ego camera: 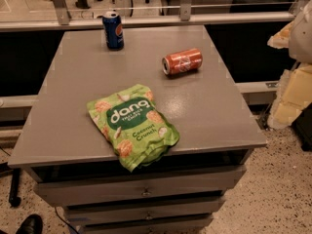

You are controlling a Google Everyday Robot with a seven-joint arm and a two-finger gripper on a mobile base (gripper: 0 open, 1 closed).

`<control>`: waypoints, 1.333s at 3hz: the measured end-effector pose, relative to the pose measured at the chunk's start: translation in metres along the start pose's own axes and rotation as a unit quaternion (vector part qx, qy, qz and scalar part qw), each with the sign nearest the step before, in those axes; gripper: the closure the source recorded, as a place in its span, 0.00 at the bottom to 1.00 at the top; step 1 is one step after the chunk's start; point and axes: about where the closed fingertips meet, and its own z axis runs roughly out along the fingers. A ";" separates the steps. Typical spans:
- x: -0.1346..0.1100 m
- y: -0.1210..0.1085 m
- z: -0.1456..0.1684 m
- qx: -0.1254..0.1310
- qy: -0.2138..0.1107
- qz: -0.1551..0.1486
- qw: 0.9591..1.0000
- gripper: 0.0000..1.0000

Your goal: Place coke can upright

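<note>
The coke can (pixel 182 61) is a red-orange can with white lettering. It lies on its side on the grey table top (pixel 214 111), right of centre towards the back, with its silver top pointing left. My gripper (pixel 291 89) shows as pale cream and white shapes at the right edge of the view. It is off the table, well to the right of the can and apart from it.
A blue Pepsi can (pixel 113 30) stands upright at the back left of the table. A green Dang coconut chips bag (pixel 132 125) lies at the front, overhanging the front edge. Drawers sit under the top. A glass railing runs behind the table.
</note>
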 end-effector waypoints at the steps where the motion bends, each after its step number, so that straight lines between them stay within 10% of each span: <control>1: 0.000 0.000 0.000 0.000 0.000 0.000 1.000 0.00; 4: -0.090 -0.117 0.081 0.081 -0.044 -0.064 0.994 0.00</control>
